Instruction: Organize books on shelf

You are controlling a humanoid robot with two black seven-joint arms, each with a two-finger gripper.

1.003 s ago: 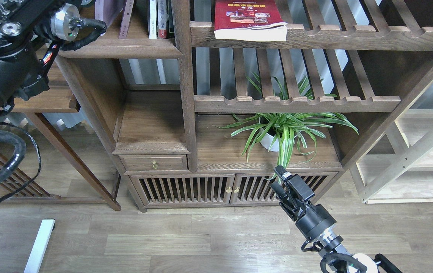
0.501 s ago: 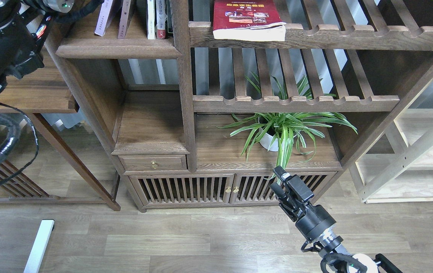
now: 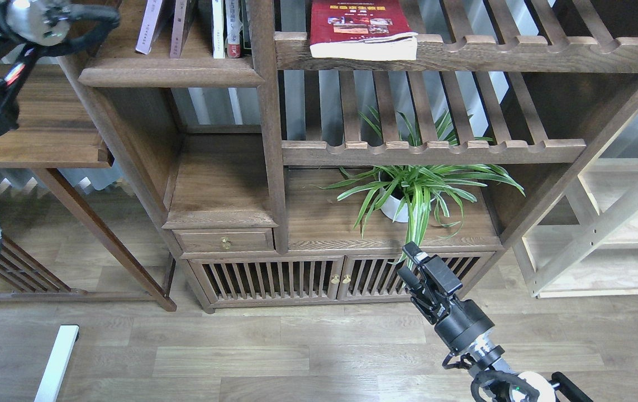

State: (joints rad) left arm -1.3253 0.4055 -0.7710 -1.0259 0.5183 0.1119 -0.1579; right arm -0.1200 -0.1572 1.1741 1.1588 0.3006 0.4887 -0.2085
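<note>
Several books stand on the solid dark-brown shelf (image 3: 168,72) at top left: a pale lilac one (image 3: 148,25) leaning, a maroon one (image 3: 180,28), a white one (image 3: 218,28) and a red-spined one (image 3: 233,33). A red book with a yellow title (image 3: 361,28) lies flat on the upper slatted rack (image 3: 520,53), right of the shelf's post. My left arm (image 3: 34,17) crosses the top left corner; its gripper is out of view. My right gripper (image 3: 408,262) is open and empty, low in front of the cabinet doors, far below the books.
A potted spider plant (image 3: 408,195) stands on the cabinet top under the lower slatted rack (image 3: 436,151). A small drawer (image 3: 224,241) and slatted doors (image 3: 274,279) lie below. A dark side table (image 3: 34,139) is at left, a pale shelving unit (image 3: 620,223) at right.
My left arm has risen and drawn back to the left, away from the shelf's front, uncovering the lilac book. The right arm has not moved.
</note>
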